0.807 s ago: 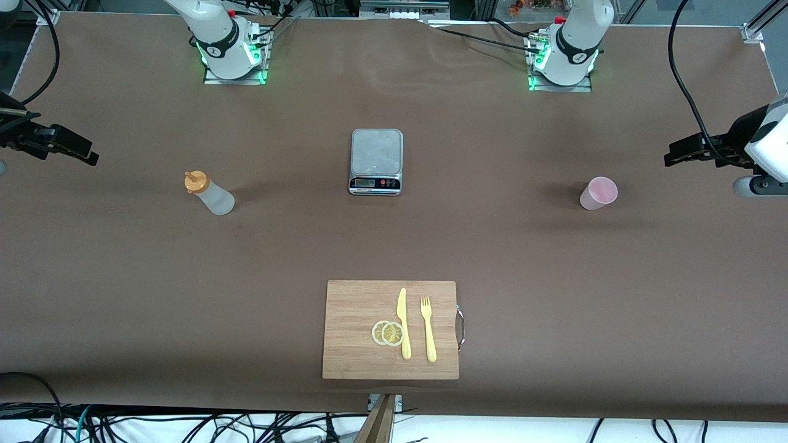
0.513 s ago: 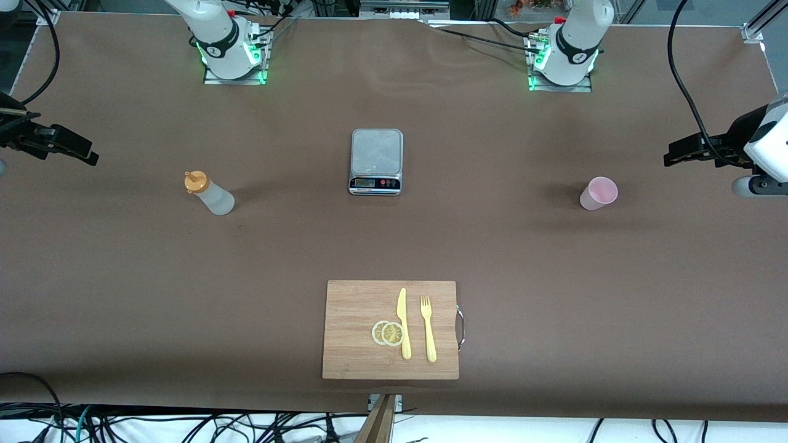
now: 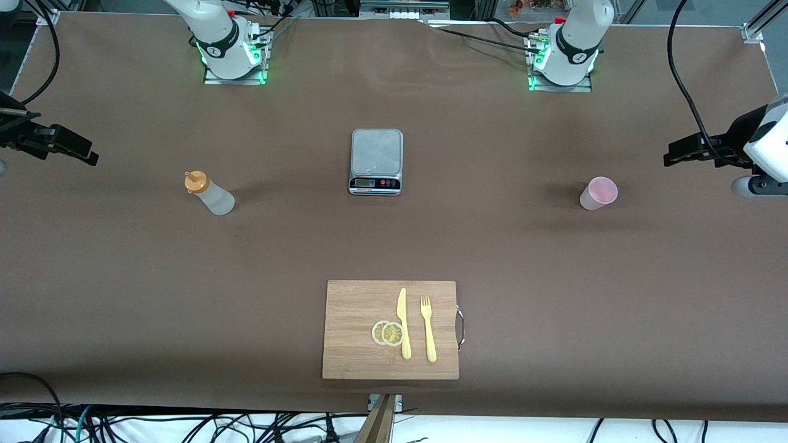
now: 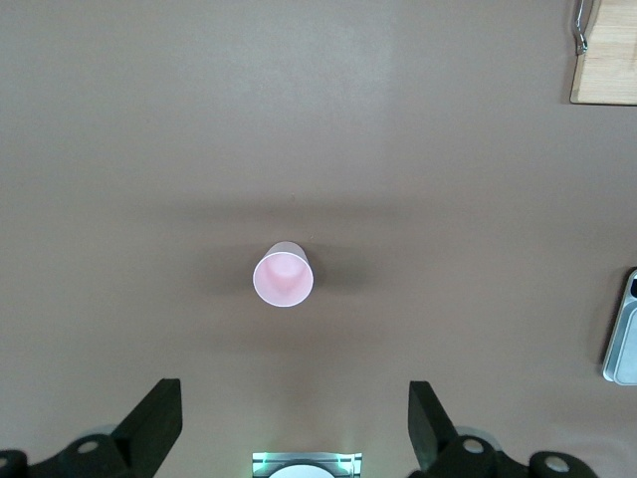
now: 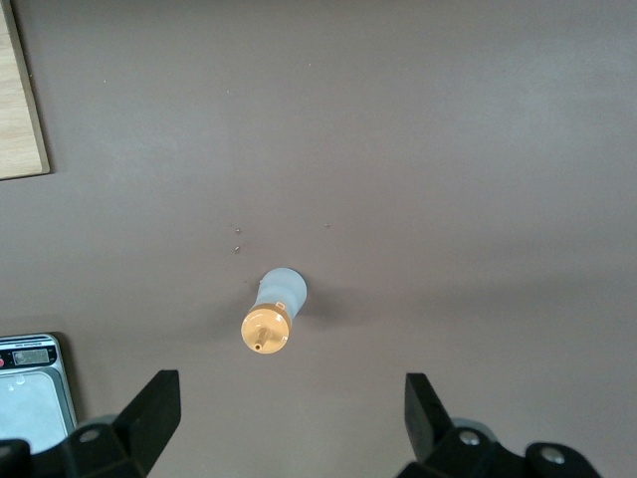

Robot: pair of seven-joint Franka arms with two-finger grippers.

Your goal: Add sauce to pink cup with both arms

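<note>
Two grippers hung wide and empty: the left gripper [image 4: 289,423] over the pink cup [image 3: 598,193] toward the left arm's bench edge, the right gripper [image 5: 289,423] over the upright sauce [image 3: 209,194] toward the right arm's edge. Nothing grasped yet; descending comes next.

Robotics lab bench, not a kitchen. Tabletop [image 3: 123,277] covered in plain brown sheet. Two arm bases [image 3: 231,52] bolted down, green status lights lit. Aluminium framing [image 3: 760,21] at the corners. Loose black cables [image 3: 184,424] along the front edge. Kitchen props only: scale [image 3: 377,161], cutting board [image 3: 357,332].
</note>
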